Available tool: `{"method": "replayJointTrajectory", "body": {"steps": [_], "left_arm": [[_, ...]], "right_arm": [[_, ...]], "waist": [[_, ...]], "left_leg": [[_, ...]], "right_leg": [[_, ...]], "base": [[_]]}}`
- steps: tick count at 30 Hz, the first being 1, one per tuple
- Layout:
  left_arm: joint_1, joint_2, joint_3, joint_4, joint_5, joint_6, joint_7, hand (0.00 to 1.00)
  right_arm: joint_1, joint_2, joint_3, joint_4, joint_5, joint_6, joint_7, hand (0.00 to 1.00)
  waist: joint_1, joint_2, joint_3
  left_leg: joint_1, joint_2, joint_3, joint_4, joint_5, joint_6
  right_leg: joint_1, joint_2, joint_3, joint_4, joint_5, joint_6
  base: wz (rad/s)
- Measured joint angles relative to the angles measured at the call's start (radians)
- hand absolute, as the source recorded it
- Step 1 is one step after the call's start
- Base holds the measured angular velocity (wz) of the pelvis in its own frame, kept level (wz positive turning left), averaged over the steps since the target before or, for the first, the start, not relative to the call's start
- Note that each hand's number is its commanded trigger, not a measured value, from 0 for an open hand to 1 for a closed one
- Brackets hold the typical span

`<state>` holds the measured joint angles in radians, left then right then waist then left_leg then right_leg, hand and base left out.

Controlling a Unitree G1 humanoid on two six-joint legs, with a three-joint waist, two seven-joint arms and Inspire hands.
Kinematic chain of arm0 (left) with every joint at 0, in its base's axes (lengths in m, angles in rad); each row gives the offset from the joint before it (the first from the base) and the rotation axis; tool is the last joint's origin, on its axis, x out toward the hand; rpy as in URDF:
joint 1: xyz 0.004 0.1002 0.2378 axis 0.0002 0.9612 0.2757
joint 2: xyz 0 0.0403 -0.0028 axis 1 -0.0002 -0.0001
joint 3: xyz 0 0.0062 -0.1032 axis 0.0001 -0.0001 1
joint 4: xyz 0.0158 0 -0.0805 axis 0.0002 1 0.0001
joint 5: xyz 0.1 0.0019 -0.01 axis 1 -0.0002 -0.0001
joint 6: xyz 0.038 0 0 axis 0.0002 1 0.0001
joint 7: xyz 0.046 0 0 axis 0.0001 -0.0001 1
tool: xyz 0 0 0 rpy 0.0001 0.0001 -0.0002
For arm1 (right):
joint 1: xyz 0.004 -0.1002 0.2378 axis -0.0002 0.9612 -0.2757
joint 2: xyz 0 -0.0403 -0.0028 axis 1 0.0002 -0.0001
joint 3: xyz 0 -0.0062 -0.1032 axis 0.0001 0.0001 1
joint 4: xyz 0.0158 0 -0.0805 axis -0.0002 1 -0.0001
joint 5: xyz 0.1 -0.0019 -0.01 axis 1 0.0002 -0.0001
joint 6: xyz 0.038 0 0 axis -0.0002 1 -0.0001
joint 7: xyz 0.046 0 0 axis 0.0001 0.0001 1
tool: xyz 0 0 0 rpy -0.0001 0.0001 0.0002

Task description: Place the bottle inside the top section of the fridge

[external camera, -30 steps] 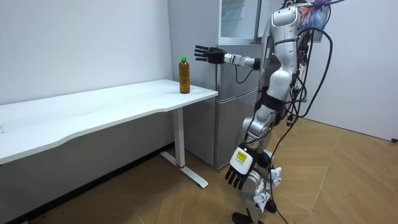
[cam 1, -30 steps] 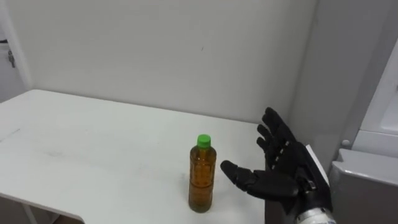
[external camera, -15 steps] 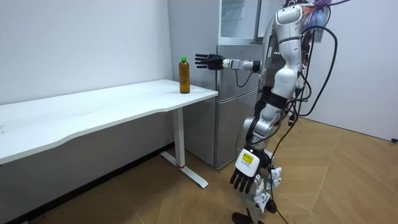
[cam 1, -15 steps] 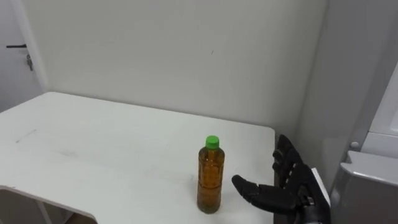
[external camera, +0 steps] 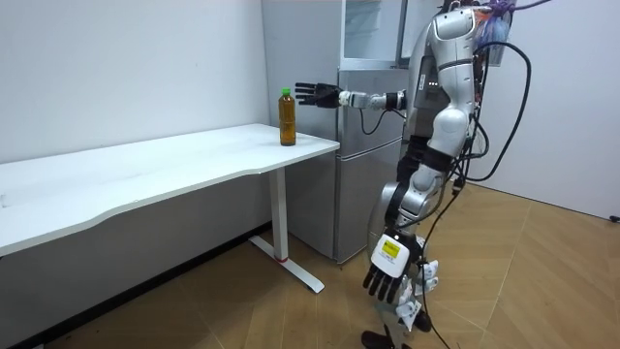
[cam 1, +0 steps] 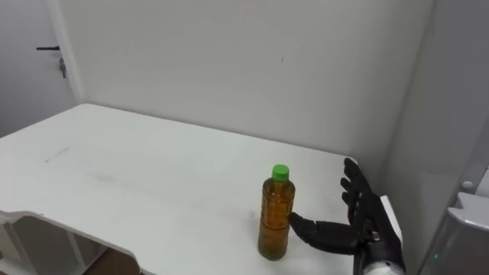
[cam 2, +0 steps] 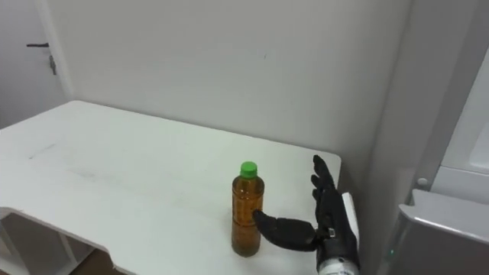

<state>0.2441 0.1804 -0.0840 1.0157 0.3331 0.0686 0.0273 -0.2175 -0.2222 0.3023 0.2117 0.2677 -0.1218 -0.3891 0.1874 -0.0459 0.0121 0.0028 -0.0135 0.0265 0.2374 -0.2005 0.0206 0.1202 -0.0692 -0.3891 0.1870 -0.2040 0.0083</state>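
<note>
I have the robot's right hand [cam 1: 370,224] wide open, its thumb just beside the bottle [cam 1: 276,218] but not round it. The left hand [external camera: 385,278] hangs loose, down low. The green-capped bottle stands upright near the white table's [cam 1: 145,179] end. I think nothing is done yet: grab, lift, carry to the fridge [external camera: 366,145].
</note>
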Motion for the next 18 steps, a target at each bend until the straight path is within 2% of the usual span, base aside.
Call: {"method": "replayJointTrajectory", "body": {"steps": [8, 12, 18], "left_arm": [[-0.014, 0.001, 0.0, -0.014, 0.012, -0.002, 0.0, 0.0], [-0.011, 0.0, 0.0, -0.011, 0.011, -0.002, 0.001, 0.0], [0.001, -0.001, -0.019, -0.014, 0.011, 0.001, 0.005, 0.0]], "right_arm": [[-0.001, 0.01, 0.039, 0.056, -0.047, 0.001, 0.011, 0.0], [0.0, 0.01, 0.043, 0.098, -0.057, 0.001, 0.013, 0.0], [-0.001, 0.011, 0.07, 0.142, -0.074, 0.003, 0.013, 0.0]], "waist": [[0.012, -0.001, 0.0005], [0.015, 0.007, 0.0055], [0.016, 0.006, 0.0051]], "left_leg": [[-0.009, 0.0, -0.007, 0.002, 0.0, 0.001], [-0.01, 0.0, -0.006, 0.001, 0.0, 0.001], [-0.014, 0.0, -0.006, 0.001, 0.0, 0.001]], "right_leg": [[-0.001, -0.001, -0.01, 0.001, 0.0, 0.001], [-0.001, -0.001, -0.01, 0.001, 0.0, 0.001], [-0.002, -0.003, -0.025, 0.0, 0.0, 0.002]], "base": [[0.06], [0.01], [0.02]]}}
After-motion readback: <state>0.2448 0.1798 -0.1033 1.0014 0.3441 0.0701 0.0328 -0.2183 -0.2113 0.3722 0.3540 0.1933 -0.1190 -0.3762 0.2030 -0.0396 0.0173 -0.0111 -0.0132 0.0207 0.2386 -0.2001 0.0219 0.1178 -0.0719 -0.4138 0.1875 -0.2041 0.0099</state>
